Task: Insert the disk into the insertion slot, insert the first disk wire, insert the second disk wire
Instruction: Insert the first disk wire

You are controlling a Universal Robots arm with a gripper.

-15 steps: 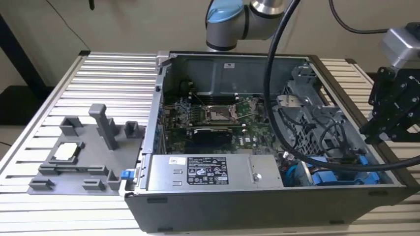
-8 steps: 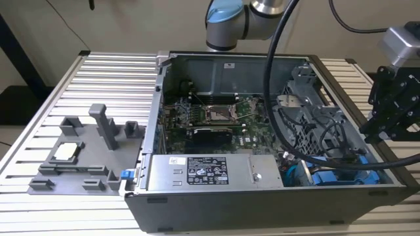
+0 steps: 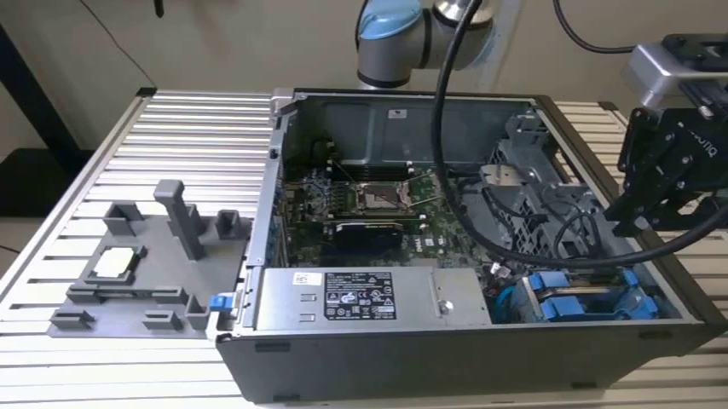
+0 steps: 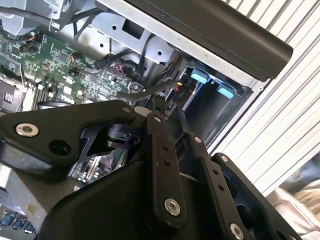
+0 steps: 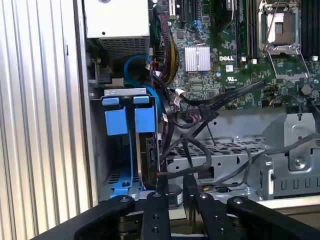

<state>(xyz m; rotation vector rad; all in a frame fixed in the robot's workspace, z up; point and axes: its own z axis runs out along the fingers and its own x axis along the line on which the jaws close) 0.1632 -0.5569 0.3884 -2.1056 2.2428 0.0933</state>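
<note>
the disk (image 5: 145,120) stands on edge in its blue carrier, seated in the insertion slot (image 5: 98,150) at a corner of the open computer case (image 3: 341,375). i judge it sits there so that its connector edge faces the loose black cables (image 5: 200,114). the pincer (image 5: 174,196) hangs above the drive cage, just beside the disk and close over one cable. i cannot tell whether it is spread, pressed together or pinching a wire. the case rests on the slatted tabletop (image 3: 193,128).
</note>
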